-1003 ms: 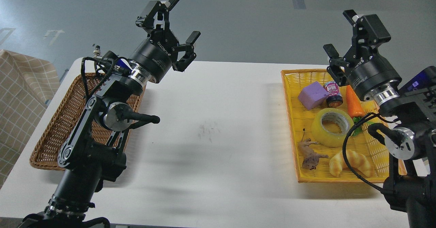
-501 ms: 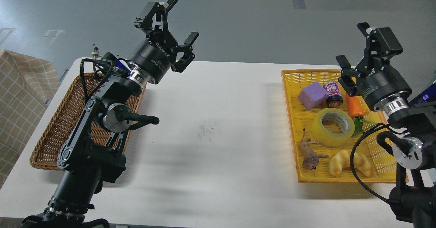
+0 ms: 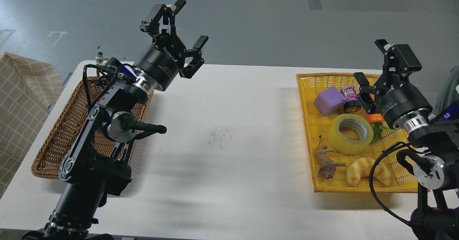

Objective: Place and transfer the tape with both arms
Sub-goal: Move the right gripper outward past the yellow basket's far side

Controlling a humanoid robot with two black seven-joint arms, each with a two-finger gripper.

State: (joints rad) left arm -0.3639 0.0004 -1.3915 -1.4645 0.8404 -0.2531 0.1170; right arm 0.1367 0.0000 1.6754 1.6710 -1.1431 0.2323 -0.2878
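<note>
While the tape (image 3: pixel 350 134) lies flat in the yellow tray (image 3: pixel 307 125) at the right side of the white surface (image 3: pixel 229 143), core opening facing up, neither arm touches it. That translucent yellow roll sits near the tray's middle, just beside a purple block (image 3: pixel 329 100) and a small jar (image 3: pixel 350 98) farther back, a carrot (image 3: pixel 375 118) with green leaves to its right, a brown toy animal (image 3: pixel 325 162) at its near left, and a croissant-shaped bread (image 3: pixel 368 170) in the near corner. Raised above the tray's far right part, the right hand (image 3: pixel 372 62) has its two fingers spread apart and grips nothing; it partly hides the carrot, and its arm (image 3: pixel 423 139) runs down to the lower right edge with a black cable looping over the tray's near corner. Across the surface, well apart from the tape, the left hand (image 3: pixel 183 28) is lifted above the far edge, fingers likewise spread and empty. Its arm (image 3: pixel 107 125) rises from the lower left over a brown wicker basket (image 3: pixel 53 139) at the left end of the surface. Checked beige cloth (image 3: pixel 21 100) shows at the left edge of the view.
</note>
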